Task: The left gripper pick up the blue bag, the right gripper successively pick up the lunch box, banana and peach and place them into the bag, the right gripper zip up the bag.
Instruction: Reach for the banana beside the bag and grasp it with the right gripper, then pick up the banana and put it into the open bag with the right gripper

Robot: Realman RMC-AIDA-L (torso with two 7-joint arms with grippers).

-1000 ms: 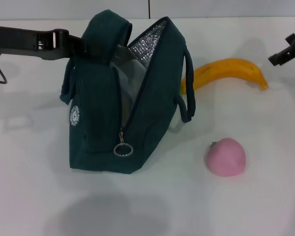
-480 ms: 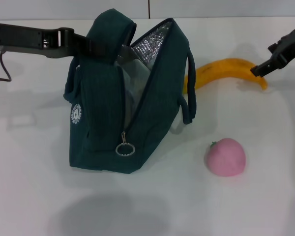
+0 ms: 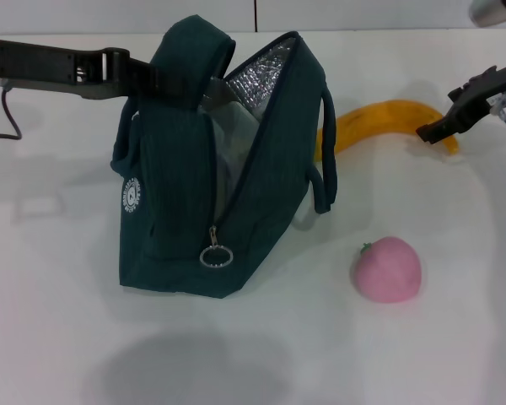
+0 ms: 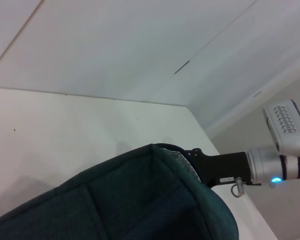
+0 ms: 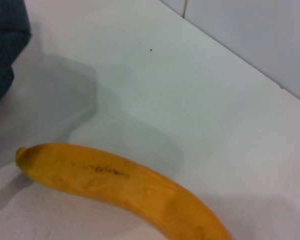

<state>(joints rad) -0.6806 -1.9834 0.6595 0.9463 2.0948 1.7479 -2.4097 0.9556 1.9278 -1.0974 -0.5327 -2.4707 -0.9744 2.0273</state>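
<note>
The blue bag stands upright on the white table with its zip open and its foil lining showing. My left gripper reaches in from the left and is shut on the bag's top flap, its fingertips hidden in the fabric. A clear pale shape inside the opening looks like the lunch box. The banana lies behind the bag to the right and lies across the lower part of the right wrist view. My right gripper is open and empty, just above the banana's right end. The peach sits in front of the banana.
The zip's ring pull hangs low on the bag's front. A loop handle hangs on the bag's right side, close to the banana's left end. The bag's fabric fills the lower left wrist view. A cable trails at the far left.
My right gripper has moved left and down from the right edge to the banana's right end. The bag and the left arm have barely shifted.
</note>
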